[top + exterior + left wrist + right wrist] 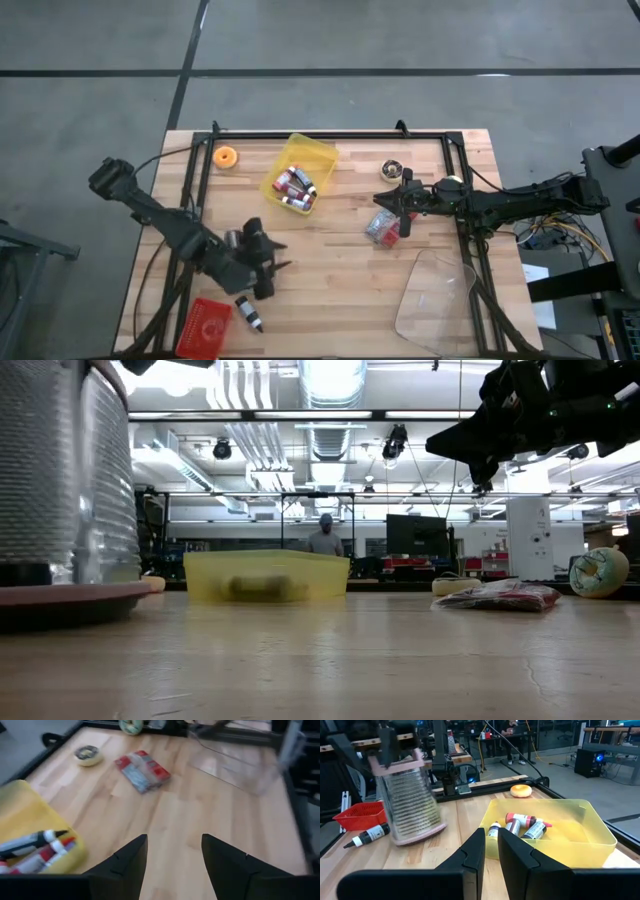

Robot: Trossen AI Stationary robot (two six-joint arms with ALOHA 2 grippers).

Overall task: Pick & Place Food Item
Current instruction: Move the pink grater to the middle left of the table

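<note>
The food packet [381,228], a red and silver wrapped pack, lies flat on the worktop [340,280] well apart from the yellow bin [299,175], on the side facing the right arm, its long axis slanting across the boards. The right gripper [404,212] hangs just beside and above the packet with its 2 fingers nearly together and empty, so it is by far the nearer arm. The left gripper [278,257] hovers on the bin's opposite side, fingers apart around nothing.
</note>
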